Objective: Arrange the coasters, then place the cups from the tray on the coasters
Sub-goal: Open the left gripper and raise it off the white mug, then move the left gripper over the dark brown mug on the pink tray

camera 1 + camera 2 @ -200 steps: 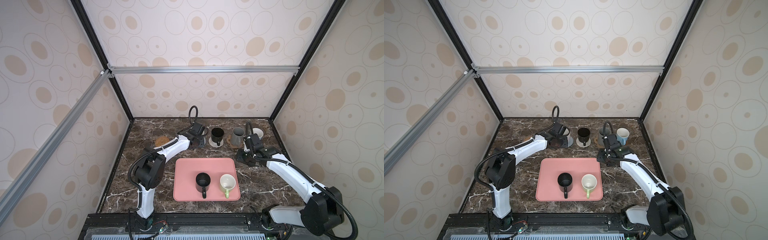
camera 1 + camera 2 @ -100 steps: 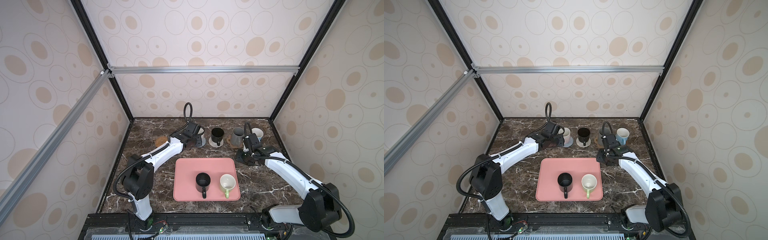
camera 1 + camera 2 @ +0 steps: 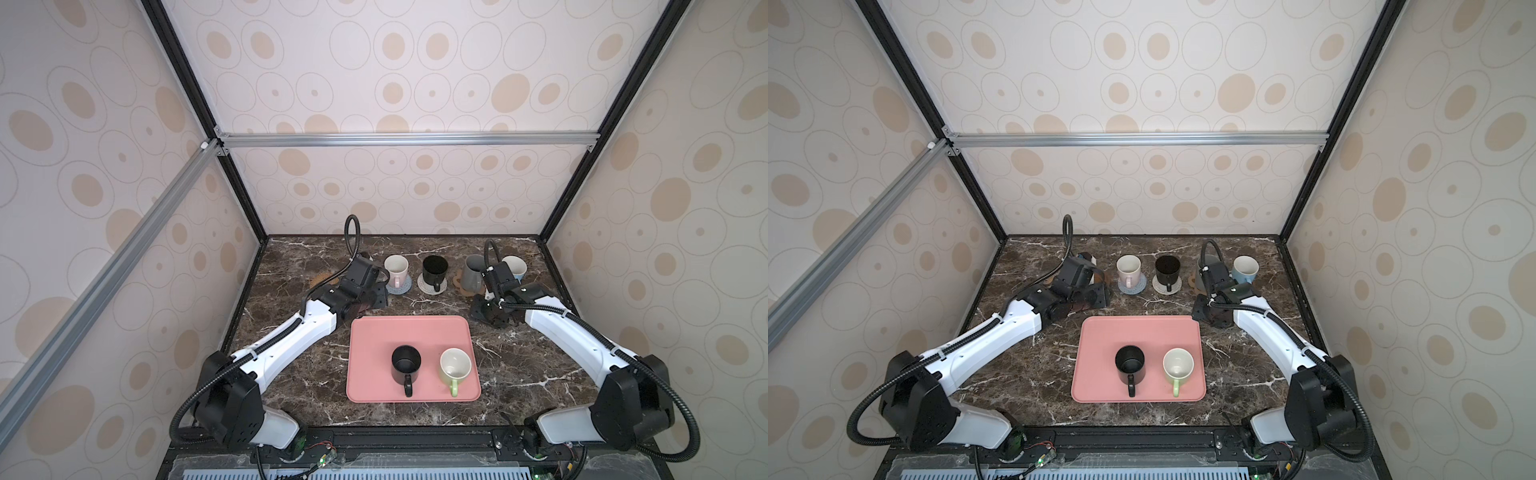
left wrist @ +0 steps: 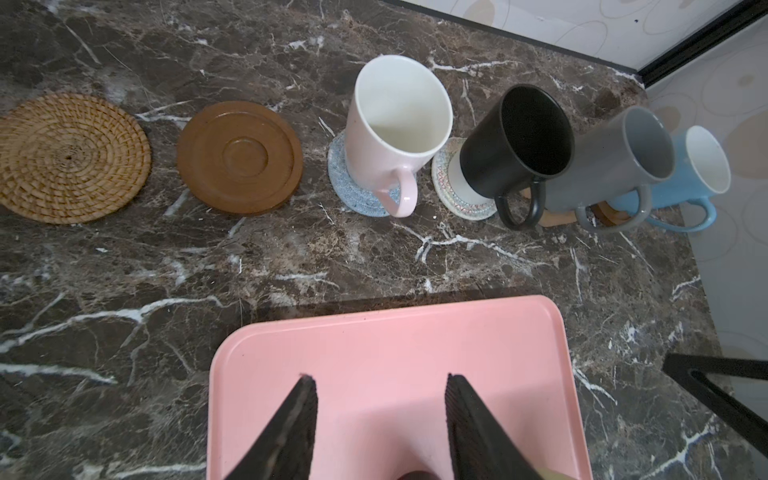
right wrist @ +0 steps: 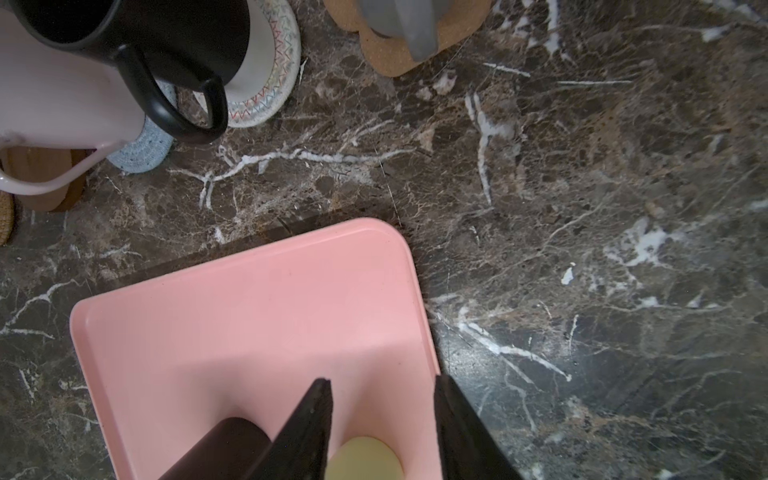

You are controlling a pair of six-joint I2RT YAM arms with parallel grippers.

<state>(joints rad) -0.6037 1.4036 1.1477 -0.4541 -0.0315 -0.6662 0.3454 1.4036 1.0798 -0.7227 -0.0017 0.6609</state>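
The pink tray holds a black cup and a light green cup. Along the back, a pink cup stands on the blue-grey coaster, a black cup on the cream coaster, and a grey cup on the paw coaster. Beside the grey one stands a light blue cup. The rattan coaster and a brown disc lie bare. My left gripper hangs open and empty over the tray's far left corner. My right gripper is open over its far right corner.
The dark marble table is walled on three sides by patterned panels. Black frame posts stand in the back corners. Both white arms reach in from the front edge, one on each side of the tray.
My left gripper has let go of the pink cup, opened wider and drawn back toward the tray. The pink cup now stands free on its coaster. The right arm has barely moved.
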